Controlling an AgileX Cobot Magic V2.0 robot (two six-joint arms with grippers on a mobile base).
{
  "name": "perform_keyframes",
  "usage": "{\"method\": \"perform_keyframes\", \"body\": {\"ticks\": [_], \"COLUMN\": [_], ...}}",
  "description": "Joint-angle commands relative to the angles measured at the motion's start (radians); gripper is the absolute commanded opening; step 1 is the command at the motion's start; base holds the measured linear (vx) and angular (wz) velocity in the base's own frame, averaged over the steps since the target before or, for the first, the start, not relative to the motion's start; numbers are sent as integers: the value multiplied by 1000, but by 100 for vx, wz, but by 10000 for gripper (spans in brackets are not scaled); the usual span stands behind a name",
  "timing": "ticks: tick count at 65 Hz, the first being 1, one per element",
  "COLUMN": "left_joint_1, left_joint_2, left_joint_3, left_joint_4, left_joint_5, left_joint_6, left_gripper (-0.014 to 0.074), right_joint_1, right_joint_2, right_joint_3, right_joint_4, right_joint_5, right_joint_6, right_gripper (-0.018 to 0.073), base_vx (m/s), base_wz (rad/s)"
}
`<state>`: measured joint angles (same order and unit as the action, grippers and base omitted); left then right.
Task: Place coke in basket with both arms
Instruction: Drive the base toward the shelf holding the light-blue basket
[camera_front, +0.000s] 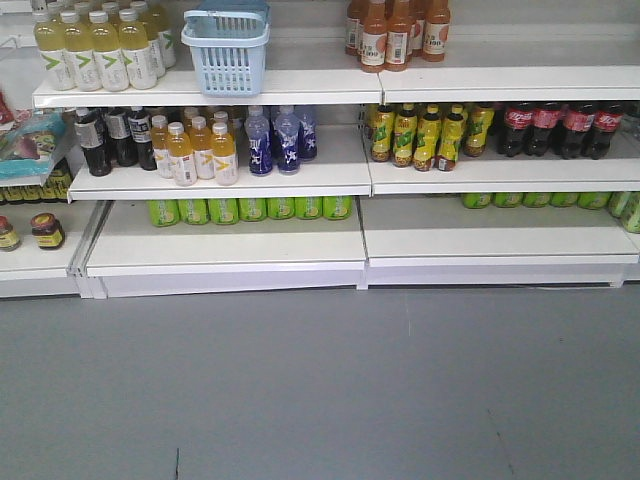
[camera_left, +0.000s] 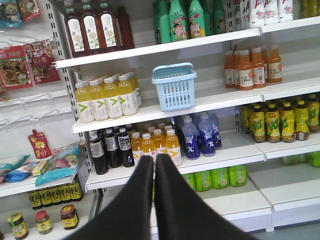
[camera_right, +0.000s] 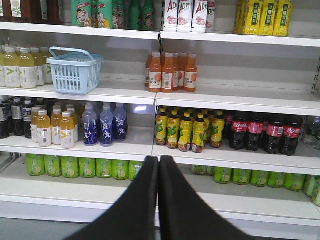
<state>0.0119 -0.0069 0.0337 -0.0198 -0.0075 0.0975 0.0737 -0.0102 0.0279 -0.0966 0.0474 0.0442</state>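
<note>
My left gripper (camera_left: 153, 162) and right gripper (camera_right: 158, 162) each have their black fingers pressed together on nothing, facing white shop shelves (camera_front: 225, 245). The pale blue basket (camera_front: 227, 50) sits on an upper shelf just beside yellow drink bottles (camera_front: 100, 50), and I see the dark coke bottles with red labels on a lower shelf. My worry is that, I could topple neighbouring bottles while drawing the basket out. The shelves are smooth white boards crowded with drinks, above a plain grey floor (camera_front: 320, 390).
</note>
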Motion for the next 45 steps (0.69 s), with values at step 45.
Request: {"method": "perform_keyframes", "body": {"ticks": [45], "left_joint_1": [-3], "left_joint_2": [-20], "left_joint_3": [-1], "left_joint_4": [-7], "left_joint_5": [-70], "left_joint_6": [-3], "left_gripper": [-6], "right_joint_1": [-4], "right_joint_2": [-18], "right_joint_3": [11], "right_joint_4": [-4], "right_joint_5": [-78], "right_joint_6": [-7], "right_gripper": [-10], "base_vx": [0], "base_wz": [0]}}
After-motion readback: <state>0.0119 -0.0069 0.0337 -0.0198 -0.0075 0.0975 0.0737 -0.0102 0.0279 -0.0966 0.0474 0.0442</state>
